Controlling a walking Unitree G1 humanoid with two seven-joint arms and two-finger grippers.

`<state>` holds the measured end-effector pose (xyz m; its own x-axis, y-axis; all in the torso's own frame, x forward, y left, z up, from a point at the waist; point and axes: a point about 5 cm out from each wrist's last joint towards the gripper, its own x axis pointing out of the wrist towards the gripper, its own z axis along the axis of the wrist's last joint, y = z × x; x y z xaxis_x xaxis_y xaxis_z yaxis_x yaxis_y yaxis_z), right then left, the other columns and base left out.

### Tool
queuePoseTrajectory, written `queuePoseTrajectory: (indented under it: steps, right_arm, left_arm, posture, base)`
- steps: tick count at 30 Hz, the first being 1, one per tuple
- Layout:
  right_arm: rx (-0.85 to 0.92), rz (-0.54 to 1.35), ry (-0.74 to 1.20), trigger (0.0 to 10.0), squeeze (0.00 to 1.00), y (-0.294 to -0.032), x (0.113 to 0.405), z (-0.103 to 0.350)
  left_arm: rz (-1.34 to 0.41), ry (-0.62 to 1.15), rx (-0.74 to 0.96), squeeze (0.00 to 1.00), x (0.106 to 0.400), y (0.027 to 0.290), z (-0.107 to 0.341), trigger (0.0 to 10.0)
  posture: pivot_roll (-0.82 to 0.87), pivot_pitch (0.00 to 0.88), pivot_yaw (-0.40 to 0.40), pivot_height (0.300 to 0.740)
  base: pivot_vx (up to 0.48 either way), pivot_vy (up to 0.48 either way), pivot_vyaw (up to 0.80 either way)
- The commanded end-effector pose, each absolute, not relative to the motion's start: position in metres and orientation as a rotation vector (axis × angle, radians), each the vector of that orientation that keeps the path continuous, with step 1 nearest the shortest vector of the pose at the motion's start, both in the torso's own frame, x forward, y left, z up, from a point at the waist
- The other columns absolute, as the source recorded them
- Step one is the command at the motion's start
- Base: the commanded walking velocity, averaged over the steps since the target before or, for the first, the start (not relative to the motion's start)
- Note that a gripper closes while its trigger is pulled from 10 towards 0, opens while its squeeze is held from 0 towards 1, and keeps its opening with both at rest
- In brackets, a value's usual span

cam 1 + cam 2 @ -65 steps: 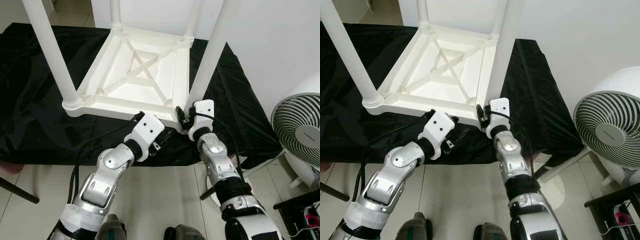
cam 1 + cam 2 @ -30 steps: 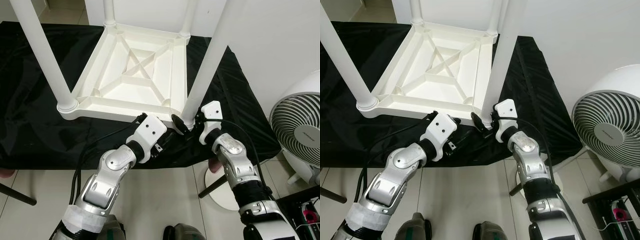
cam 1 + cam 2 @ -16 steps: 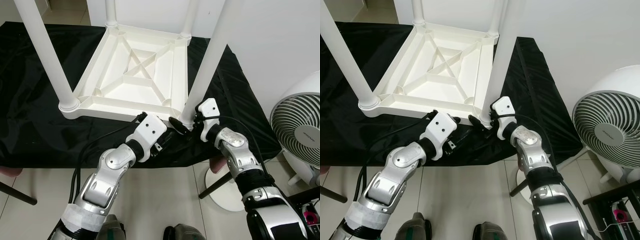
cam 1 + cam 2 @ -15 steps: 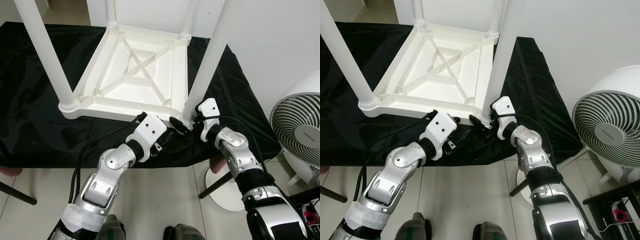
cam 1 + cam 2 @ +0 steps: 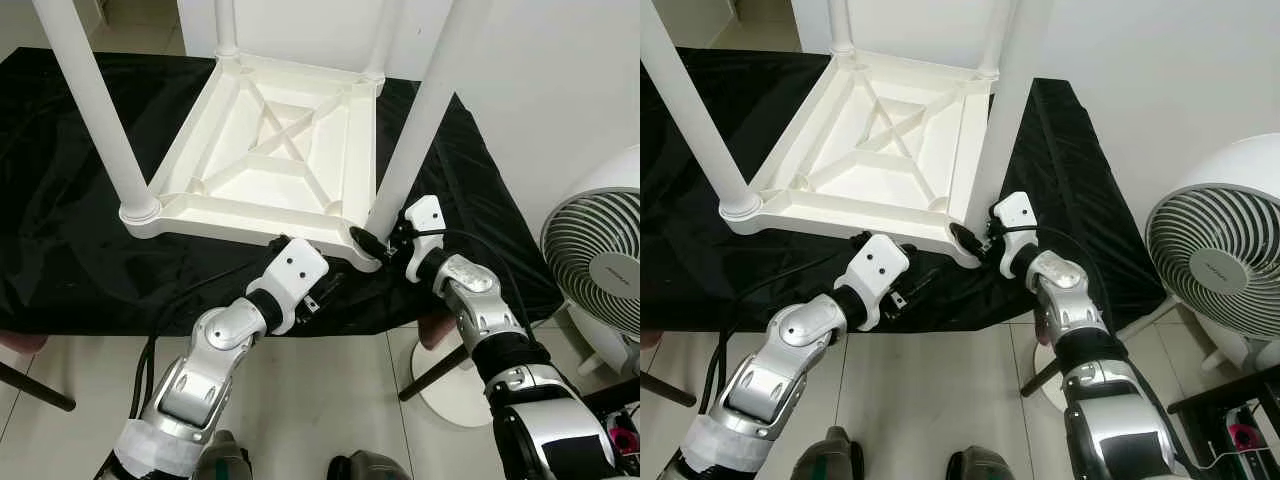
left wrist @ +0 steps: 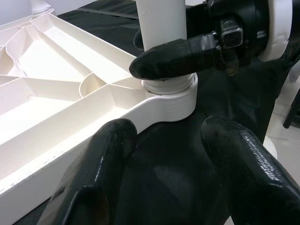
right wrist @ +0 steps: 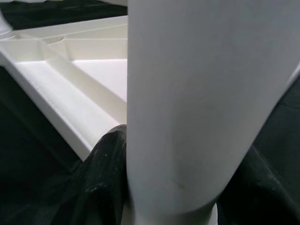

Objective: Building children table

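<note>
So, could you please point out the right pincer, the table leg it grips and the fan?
right pincer (image 5: 372, 238), left eye view, between its fingertips.
table leg (image 5: 420, 110), left eye view, mid-shaft.
fan (image 5: 1218, 265), right eye view, centre of its grille.

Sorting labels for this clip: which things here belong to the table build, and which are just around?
Job: upside-down white table top; near-right leg, gripped at its base by right gripper; left gripper, open by the rim.
Around: black cloth; white fan.
</note>
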<state>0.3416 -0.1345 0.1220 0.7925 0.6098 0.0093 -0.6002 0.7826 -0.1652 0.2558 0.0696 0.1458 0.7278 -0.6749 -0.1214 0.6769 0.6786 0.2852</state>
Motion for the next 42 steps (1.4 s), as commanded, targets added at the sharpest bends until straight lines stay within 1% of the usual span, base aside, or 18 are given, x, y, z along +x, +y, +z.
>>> queuePoseTrajectory:
  steps: [1, 3, 4, 8, 13, 15, 16, 18, 19, 21, 26, 27, 30, 31, 32, 36, 40, 42]
  right_arm:
    - [-0.187, 0.588, -0.028, 0.0, 0.0, -0.137, 0.339, 0.113]
    - [-0.147, 0.499, -0.022, 0.0, 0.0, -0.135, 0.339, 0.112]
    - [-0.147, 0.499, -0.022, 0.0, 0.0, -0.135, 0.339, 0.112]
    - [-0.109, 0.393, -0.012, 0.0, 0.0, -0.132, 0.336, 0.109]
    - [-0.113, 0.356, -0.02, 0.0, 0.0, -0.129, 0.334, 0.109]
    - [-0.1, 0.122, -0.036, 0.0, 0.0, -0.132, 0.326, 0.112]
    - [-0.1, 0.122, -0.036, 0.0, 0.0, -0.132, 0.326, 0.112]
    - [-0.065, -0.059, -0.053, 0.0, 0.0, -0.134, 0.319, 0.116]
    - [-0.065, -0.059, -0.053, 0.0, 0.0, -0.134, 0.319, 0.116]
    - [-0.04, -0.043, -0.058, 0.0, 0.0, -0.123, 0.316, 0.118]
    - [-0.008, 0.005, -0.06, 0.0, 0.0, -0.118, 0.315, 0.118]
    - [-0.007, 0.016, -0.063, 0.7, 0.0, -0.118, 0.315, 0.119]
    - [0.0, 0.043, -0.065, 0.7, 0.0, -0.115, 0.315, 0.12]
    - [-0.003, 0.081, -0.062, 10.0, 0.0, -0.111, 0.314, 0.121]
    - [0.01, 0.121, -0.08, 10.0, 1.0, -0.111, 0.314, 0.125]
    - [0.004, 0.171, -0.107, 10.0, 1.0, -0.113, 0.313, 0.13]
    - [0.014, 0.206, -0.11, 10.0, 1.0, -0.125, 0.315, 0.135]
    - [0.014, 0.206, -0.11, 10.0, 1.0, -0.125, 0.315, 0.135]
  left_arm:
    - [-0.762, 0.017, 0.325, 0.0, 0.254, 0.069, 0.144, 10.0]
    - [-0.765, 0.016, 0.325, 0.0, 0.254, 0.069, 0.144, 10.0]
    - [-0.765, 0.016, 0.325, 0.0, 0.254, 0.069, 0.144, 10.0]
    - [-0.769, 0.016, 0.325, 0.0, 0.253, 0.068, 0.144, 10.0]
    - [-0.77, 0.016, 0.326, 0.0, 0.253, 0.068, 0.144, 10.0]
    - [-0.778, 0.016, 0.325, 0.0, 0.254, 0.067, 0.144, 10.0]
    - [-0.778, 0.016, 0.325, 0.0, 0.254, 0.067, 0.144, 10.0]
    - [-0.784, 0.015, 0.325, 0.0, 0.254, 0.066, 0.145, 10.0]
    - [-0.784, 0.015, 0.325, 0.0, 0.254, 0.066, 0.145, 10.0]
    - [-0.788, 0.015, 0.323, 0.0, 0.253, 0.066, 0.145, 10.0]
    - [-0.791, 0.017, 0.322, 0.0, 0.253, 0.065, 0.144, 10.0]
    - [-0.79, 0.017, 0.322, 0.0, 0.253, 0.065, 0.144, 10.0]
    - [-0.789, 0.018, 0.322, 0.0, 0.253, 0.065, 0.145, 10.0]
    - [-0.785, 0.018, 0.32, 0.0, 0.253, 0.065, 0.145, 10.0]
    - [-0.778, 0.018, 0.318, 0.0, 0.253, 0.066, 0.145, 10.0]
    - [-0.766, 0.018, 0.313, 0.0, 0.253, 0.067, 0.145, 10.0]
    - [-0.747, 0.019, 0.306, 0.0, 0.253, 0.069, 0.146, 10.0]
    - [-0.747, 0.019, 0.306, 0.0, 0.253, 0.069, 0.146, 10.0]
  posture:
    - [0.07, 0.006, -0.065, 0.74]
    - [0.06, 0.006, -0.062, 0.74]
    - [0.06, 0.006, -0.062, 0.74]
    - [0.06, 0.007, -0.059, 0.74]
    - [0.06, 0.007, -0.059, 0.74]
    - [0.05, 0.008, -0.049, 0.74]
    - [0.05, 0.008, -0.049, 0.74]
    - [0.05, 0.01, -0.048, 0.74]
    - [0.05, 0.01, -0.048, 0.74]
    - [0.04, 0.012, -0.047, 0.74]
    - [0.05, 0.015, -0.049, 0.74]
    - [0.05, 0.018, -0.051, 0.74]
    - [0.05, 0.021, -0.053, 0.74]
    - [0.05, 0.026, -0.058, 0.74]
    - [0.05, 0.03, -0.062, 0.74]
    - [0.05, 0.033, -0.064, 0.74]
    - [0.05, 0.043, -0.066, 0.74]
    - [0.05, 0.043, -0.066, 0.74]
  base:
    - [0.0, 0.0, 0.0]
    - [0.0, 0.0, 0.0]
    - [0.0, 0.0, 0.0]
    - [0.0, 0.0, 0.0]
    - [0.0, 0.0, 0.0]
    - [0.0, 0.0, 0.0]
    - [0.0, 0.0, 0.0]
    - [0.0, 0.0, 0.0]
    - [0.0, 0.0, 0.0]
    - [0.0, 0.0, 0.0]
    - [0.0, 0.0, 0.0]
    - [0.0, 0.0, 0.0]
    - [0.0, 0.0, 0.0]
    - [0.0, 0.0, 0.0]
    - [0.0, 0.0, 0.0]
    - [0.0, 0.0, 0.0]
    - [0.0, 0.0, 0.0]
    - [0.0, 0.0, 0.0]
